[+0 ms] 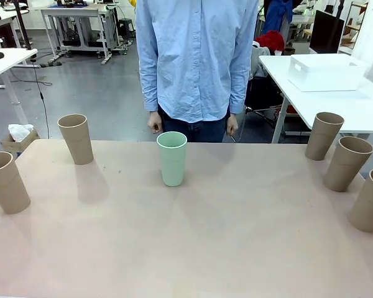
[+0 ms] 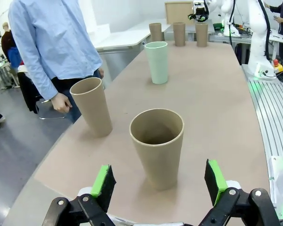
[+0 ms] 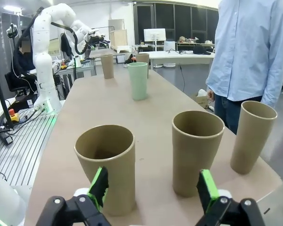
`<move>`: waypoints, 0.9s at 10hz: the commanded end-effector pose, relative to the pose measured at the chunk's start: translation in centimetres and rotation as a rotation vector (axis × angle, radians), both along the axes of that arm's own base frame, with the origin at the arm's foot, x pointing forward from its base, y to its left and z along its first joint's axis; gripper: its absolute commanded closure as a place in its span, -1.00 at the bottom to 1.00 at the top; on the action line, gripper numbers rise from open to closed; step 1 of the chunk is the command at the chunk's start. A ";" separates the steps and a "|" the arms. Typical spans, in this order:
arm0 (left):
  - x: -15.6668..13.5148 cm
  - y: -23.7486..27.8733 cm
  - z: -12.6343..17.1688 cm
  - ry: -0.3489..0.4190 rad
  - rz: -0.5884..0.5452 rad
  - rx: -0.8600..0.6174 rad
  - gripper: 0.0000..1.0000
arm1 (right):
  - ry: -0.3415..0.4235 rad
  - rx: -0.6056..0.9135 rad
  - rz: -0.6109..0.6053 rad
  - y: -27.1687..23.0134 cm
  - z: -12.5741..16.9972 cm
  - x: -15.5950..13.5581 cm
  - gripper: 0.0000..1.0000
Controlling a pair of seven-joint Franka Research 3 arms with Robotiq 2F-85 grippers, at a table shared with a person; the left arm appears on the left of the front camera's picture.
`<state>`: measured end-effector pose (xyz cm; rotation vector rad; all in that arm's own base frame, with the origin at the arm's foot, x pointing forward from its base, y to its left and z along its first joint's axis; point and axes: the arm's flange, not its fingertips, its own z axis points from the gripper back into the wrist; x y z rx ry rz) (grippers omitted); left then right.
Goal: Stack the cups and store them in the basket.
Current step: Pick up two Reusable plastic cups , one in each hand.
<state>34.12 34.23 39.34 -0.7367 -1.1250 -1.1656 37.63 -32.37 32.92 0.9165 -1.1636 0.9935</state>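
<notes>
From the front we see the green cup (image 1: 172, 158) in the middle, brown cups (image 1: 76, 138) out to both sides, and the white basket (image 1: 326, 72) on a neighbouring table (image 1: 367, 108). Our left gripper (image 2: 158, 181) stands wide open, with the nearest brown cup (image 2: 156, 146) just ahead between its fingers. Our right gripper (image 3: 153, 188) gapes wide too, with three brown cups close ahead of it.

tan cups (image 1: 76, 138): matt, faintly grainy | mint cup (image 1: 172, 158): smooth matt | table (image 1: 193, 248): matt pinkish laminate | shirt (image 1: 196, 56): blue cloth
</notes>
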 end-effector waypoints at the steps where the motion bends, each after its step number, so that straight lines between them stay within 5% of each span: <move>1: 0.2 -0.1 -0.4 0.007 -0.003 -0.004 -1.00 | 0.002 0.003 0.002 0.0 -0.1 0.0 -1.00; 3: 1.9 2.0 -3.1 0.061 -0.021 -0.137 -1.00 | -0.019 0.070 0.104 -1.0 -2.3 -0.3 -1.00; 9: 2.2 1.1 -9.4 0.020 -0.103 -0.201 -1.00 | -0.124 0.081 0.147 0.8 -8.0 -2.5 -1.00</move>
